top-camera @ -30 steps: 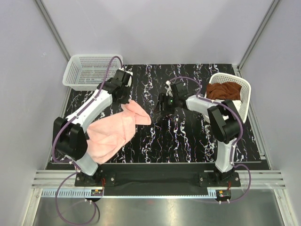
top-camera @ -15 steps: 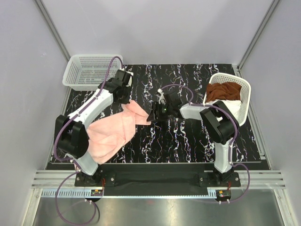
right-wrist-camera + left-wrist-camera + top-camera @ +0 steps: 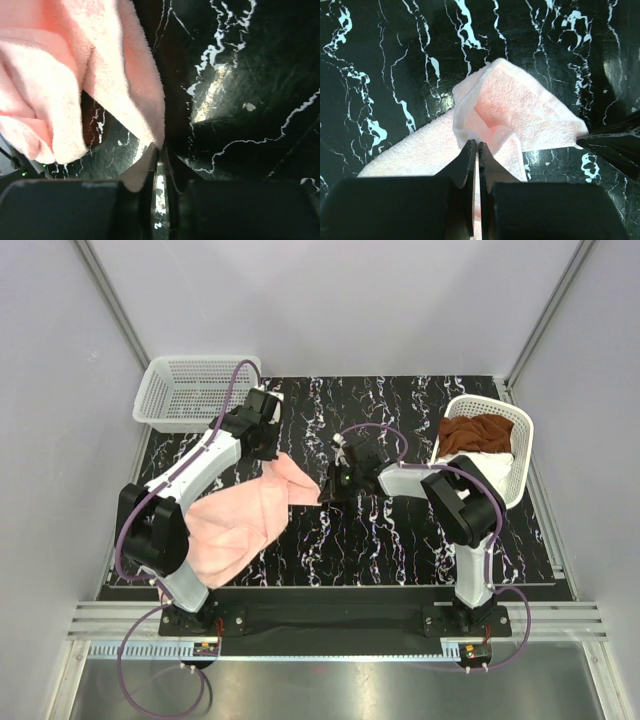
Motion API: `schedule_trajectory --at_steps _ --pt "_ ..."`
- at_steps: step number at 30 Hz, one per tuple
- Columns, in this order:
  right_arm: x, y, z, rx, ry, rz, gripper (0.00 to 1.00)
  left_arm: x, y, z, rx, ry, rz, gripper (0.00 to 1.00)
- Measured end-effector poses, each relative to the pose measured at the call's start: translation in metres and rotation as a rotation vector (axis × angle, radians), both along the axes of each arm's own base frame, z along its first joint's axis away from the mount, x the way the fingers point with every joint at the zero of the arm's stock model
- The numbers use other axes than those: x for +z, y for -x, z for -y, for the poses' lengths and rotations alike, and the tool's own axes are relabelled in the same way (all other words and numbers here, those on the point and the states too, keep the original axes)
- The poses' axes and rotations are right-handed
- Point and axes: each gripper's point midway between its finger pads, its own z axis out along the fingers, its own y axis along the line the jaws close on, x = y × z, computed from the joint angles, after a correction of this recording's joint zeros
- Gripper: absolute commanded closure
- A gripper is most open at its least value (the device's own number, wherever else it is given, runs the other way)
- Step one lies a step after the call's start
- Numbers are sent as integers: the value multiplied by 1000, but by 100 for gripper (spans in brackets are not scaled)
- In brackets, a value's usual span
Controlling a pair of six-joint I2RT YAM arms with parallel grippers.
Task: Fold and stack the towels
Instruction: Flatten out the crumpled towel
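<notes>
Both are pinching: left end effector (image 3: 477, 146) is clamped on a fold of the pink towel (image 3: 238, 525) sprawled over the bench's (image 3: 400, 540) left side, right end effector (image 3: 159, 152) nips its right corner. The rust-brown towel (image 3: 478, 433) sits in the right basket (image 3: 522, 465).

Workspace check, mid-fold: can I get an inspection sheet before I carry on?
Surface: black marbled tabletop, no spills seen.
Job's things: pink towel partly lifted at left; rust-brown towel in the right basket; white towel beside it.
Clutter: nothing seen beyond the left basket, far-left corner.
Pincers: left pincer shut on a pink towel fold; right pincer closed on its pointed corner.
Cables: purple cables loop along both arms, none seen snagged.
Surroundings: pale walls, metal rail at the near edge.
</notes>
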Motion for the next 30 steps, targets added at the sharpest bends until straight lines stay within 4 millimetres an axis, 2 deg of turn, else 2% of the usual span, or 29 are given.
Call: schedule_trajectory --at_steps 1,4,5,7,9,10,12,14,15,16,18,19,20,22,23,25,27,30 --pt "-2 0 2 -5 12 -1 100 0 -1 1 -1 7 3 100" --pt "1 -8 12 -37 98 29 100 3 0 5 -8 25 -2 100" --pt "6 -12 23 -58 166 46 100 7 0 6 -12 32 -2 100" --pt "19 -15 36 -77 238 67 100 24 -2 10 -20 55 18 100" --pt "57 -26 52 -110 326 130 100 52 -2 14 -27 94 67 100" --pt "85 -32 59 -129 353 177 100 73 -2 15 -30 120 107 100" --pt "150 -41 74 -176 376 294 100 129 5 17 -43 191 219 100" --pt "227 -39 93 -230 366 421 100 186 18 17 -65 265 339 100" --pt "261 -34 104 -257 354 480 100 222 30 16 -83 316 420 100" --pt "298 -25 117 -284 336 542 100 247 41 15 -100 354 474 100" --pt "363 0 142 -325 287 651 100 305 75 11 -148 448 605 100" --pt "391 15 155 -339 258 698 100 328 94 9 -175 494 660 100" --pt "411 28 164 -348 235 731 100 345 112 8 -204 538 700 100" --pt "449 58 184 -357 177 801 100 369 148 8 -271 617 752 100" --pt "465 74 192 -350 141 834 100 377 165 9 -309 653 765 100" --pt "483 97 202 -330 97 881 100 387 186 9 -353 695 786 100" --pt "496 120 212 -300 56 933 100 396 196 8 -373 720 802 100" --pt "505 143 215 -238 7 987 100 406 205 14 -418 755 801 100"
